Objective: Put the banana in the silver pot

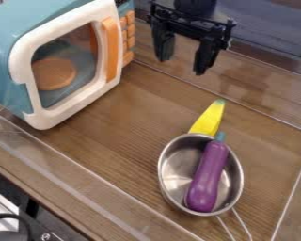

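A small yellow banana (pixel 209 120) with a green tip lies on the wooden table, its lower end resting at the upper rim of the silver pot (pixel 175 169). The shallow round pot sits at the front right and holds a purple eggplant (pixel 210 175) lying lengthwise across it. My black gripper (pixel 187 49) hangs at the back, above and to the left of the banana, well clear of it. Its fingers (pixel 205 55) point down and stand apart with nothing between them.
A toy microwave (pixel 53 56) in teal and cream with an orange handle stands at the left, something orange inside. A clear low wall runs along the table's front edge (pixel 65 169). Bare wood lies between microwave and pot.
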Available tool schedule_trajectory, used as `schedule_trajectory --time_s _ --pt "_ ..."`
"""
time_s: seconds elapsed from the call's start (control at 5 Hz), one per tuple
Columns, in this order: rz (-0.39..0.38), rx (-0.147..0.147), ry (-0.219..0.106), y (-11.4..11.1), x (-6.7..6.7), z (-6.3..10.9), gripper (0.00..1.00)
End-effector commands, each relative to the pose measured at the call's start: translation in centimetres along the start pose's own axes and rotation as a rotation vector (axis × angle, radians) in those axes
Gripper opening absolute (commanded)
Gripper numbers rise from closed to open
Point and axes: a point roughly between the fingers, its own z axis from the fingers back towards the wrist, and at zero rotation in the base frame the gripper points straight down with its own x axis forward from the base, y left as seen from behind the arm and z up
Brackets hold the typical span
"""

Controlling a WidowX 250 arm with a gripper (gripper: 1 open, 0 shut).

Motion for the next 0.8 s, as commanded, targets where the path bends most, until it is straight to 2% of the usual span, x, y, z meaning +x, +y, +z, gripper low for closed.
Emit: schedule_trajectory --time_s 0.0,0.2,0.6 --pt "-0.017 -0.004 0.002 -0.4 0.2 -0.8 1.0" --pt "-0.04 -0.01 -0.003 -0.9 0.5 -1.7 1.0" --pt "-0.081 -0.023 -0.033 -2.0 0.9 -3.2 1.0"
